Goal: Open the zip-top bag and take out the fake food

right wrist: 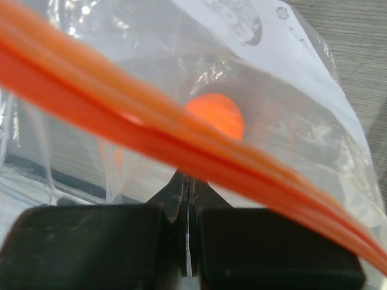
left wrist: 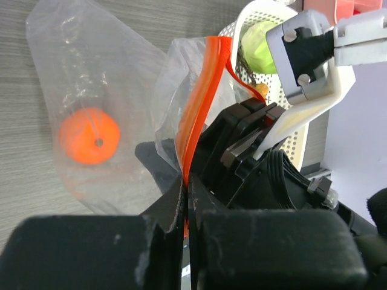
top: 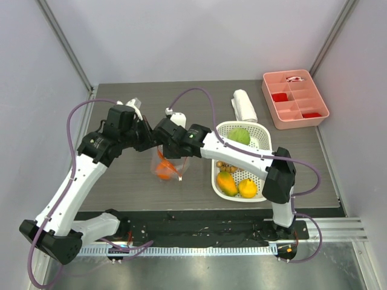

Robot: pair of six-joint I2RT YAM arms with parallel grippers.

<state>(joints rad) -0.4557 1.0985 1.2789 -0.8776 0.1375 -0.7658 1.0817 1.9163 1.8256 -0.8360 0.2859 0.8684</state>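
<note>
You see a clear bag [top: 170, 164] with an orange-red zip strip [left wrist: 202, 90]; the round fruit [left wrist: 89, 136] inside is orange; the basket [top: 264, 134] is white with little holes; the tray [top: 299, 123] is pink.

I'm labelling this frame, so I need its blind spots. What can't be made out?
1. Top view: mouth of the zip-top bag, hidden under the left claw and right claw; open or sealed, unclear.
2. Right wrist: zip strip blurred, too close.
3. Top view: pink tray contents too small to name.
</note>
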